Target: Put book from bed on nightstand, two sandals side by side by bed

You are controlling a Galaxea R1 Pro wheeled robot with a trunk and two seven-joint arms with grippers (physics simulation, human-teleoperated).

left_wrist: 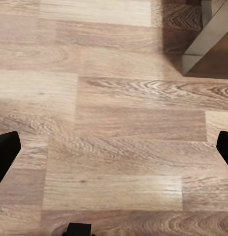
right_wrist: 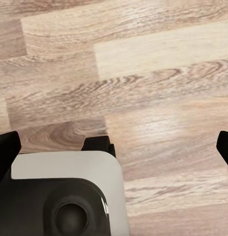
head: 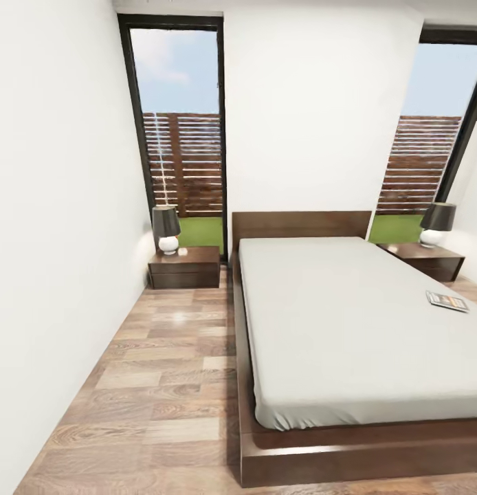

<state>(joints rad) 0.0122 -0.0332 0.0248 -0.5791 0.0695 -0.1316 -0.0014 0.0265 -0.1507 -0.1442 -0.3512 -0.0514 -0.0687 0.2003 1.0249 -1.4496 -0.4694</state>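
Hanging above bare wood-plank floor (left_wrist: 123,128), the left gripper (left_wrist: 114,147) holds its two dark fingertips (left_wrist: 5,152) spread wide, one at each edge of the left wrist view, with nothing between them. A grey-edged corner of furniture (left_wrist: 205,39) sits on the planks near it. The right gripper (right_wrist: 114,147) is spread just as wide over the same floor, empty, with the robot's own white and black base (right_wrist: 69,191) below it in the right wrist view.

Beyond the arms, the bedroom opens out in the head view: the bed (head: 362,330), a dark brown frame with a smooth light-grey mattress, stands with its headboard against the white wall. The book (head: 447,301) lies flat on the mattress near the bed's right edge, toward the headboard end. One nightstand (head: 184,267) sits left of the headboard and carries a dark-shaded lamp (head: 167,230); the second nightstand (head: 431,260) sits to the right, with its own lamp (head: 436,224). Tall black-framed windows (head: 176,130) behind both show a slatted fence and grass.
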